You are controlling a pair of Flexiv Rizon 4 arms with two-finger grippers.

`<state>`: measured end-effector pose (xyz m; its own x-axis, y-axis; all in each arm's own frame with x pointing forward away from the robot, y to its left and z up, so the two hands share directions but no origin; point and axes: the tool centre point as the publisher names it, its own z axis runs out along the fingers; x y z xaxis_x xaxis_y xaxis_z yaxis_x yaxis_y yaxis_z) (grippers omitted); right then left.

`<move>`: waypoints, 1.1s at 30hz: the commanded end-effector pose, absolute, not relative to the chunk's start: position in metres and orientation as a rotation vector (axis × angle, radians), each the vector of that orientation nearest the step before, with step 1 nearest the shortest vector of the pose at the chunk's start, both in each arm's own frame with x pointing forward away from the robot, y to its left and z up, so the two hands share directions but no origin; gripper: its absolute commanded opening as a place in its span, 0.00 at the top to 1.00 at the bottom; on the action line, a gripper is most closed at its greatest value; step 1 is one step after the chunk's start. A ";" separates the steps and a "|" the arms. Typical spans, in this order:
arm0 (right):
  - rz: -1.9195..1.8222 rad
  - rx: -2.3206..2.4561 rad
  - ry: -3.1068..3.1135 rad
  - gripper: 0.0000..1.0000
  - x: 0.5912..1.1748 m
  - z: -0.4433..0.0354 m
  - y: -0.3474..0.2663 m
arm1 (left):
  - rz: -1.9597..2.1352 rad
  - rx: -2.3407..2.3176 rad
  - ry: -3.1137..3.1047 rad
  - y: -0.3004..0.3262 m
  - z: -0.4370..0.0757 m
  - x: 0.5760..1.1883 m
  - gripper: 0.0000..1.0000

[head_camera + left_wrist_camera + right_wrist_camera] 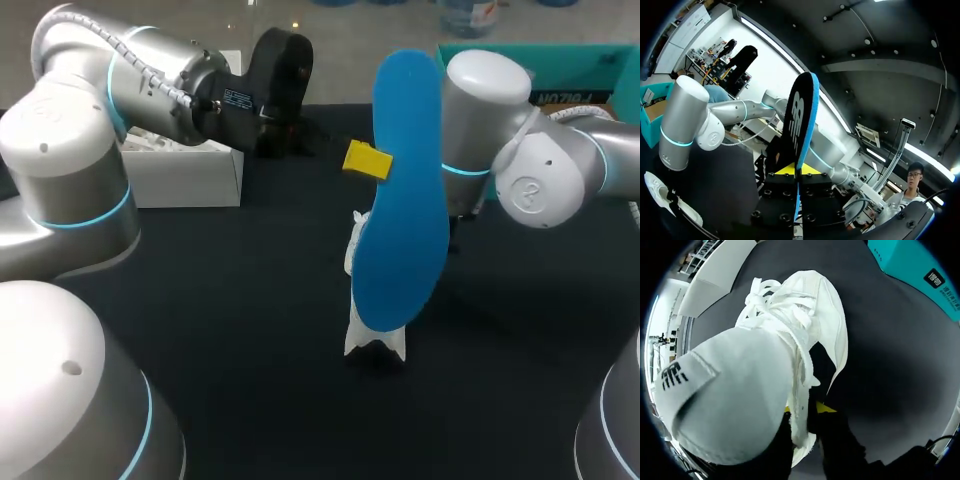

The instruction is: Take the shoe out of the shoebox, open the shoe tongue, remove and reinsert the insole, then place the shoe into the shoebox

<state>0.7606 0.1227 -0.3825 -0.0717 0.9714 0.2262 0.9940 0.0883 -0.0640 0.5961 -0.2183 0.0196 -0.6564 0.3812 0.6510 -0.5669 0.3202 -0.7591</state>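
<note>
White carton [185,175], far L on the dark table [230,320]: not in play at this stage.

L gripper [796,172]: fingers clamped on the insole [400,200] at its side edge, near the middle. You see its blue face in the head view and its black underside in the L wrist view. The insole is held upright in the air, fully clear of the shoe [372,345], w/ its lower end well above it.

Shoe: white, out of the box, sitting on the table at centre. Laces and tongue show in the R wrist view; you can't confirm from it how far the tongue is pulled open.

R gripper [805,410]: pinched on the shoe's side wall at the collar, one finger each side of the wall, steadying the shoe. In the head view it is hidden behind the insole.

Teal shoebox [560,65], far R at the rear, behind the R arm and well apart from the shoe.

Progress, as judged:
- Done: shoe taken out; insole removed (tongue presumably opened, since the insole came free).
- Left: reinsert the insole, seat it flat, then put the shoe back into the shoebox.
- Approx. the midpoint. Reinsertion will need the lower end lined up w/ the shoe opening while the R arm holds the collar.
</note>
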 end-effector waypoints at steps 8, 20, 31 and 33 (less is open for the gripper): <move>-0.417 -1.811 -2.101 0.00 0.736 -0.336 0.093 | 1.462 0.166 -1.767 -0.218 0.019 0.596 1.00; -0.393 -1.741 -2.131 0.00 0.738 -0.314 0.083 | 1.462 0.166 -1.767 -0.218 0.019 0.596 1.00; -0.821 -1.741 -1.831 0.00 0.760 -0.290 0.083 | 1.462 0.166 -1.767 -0.218 0.019 0.596 1.00; -0.915 -1.733 -1.764 0.00 0.764 -0.277 0.080 | 1.462 0.166 -1.767 -0.218 0.019 0.596 1.00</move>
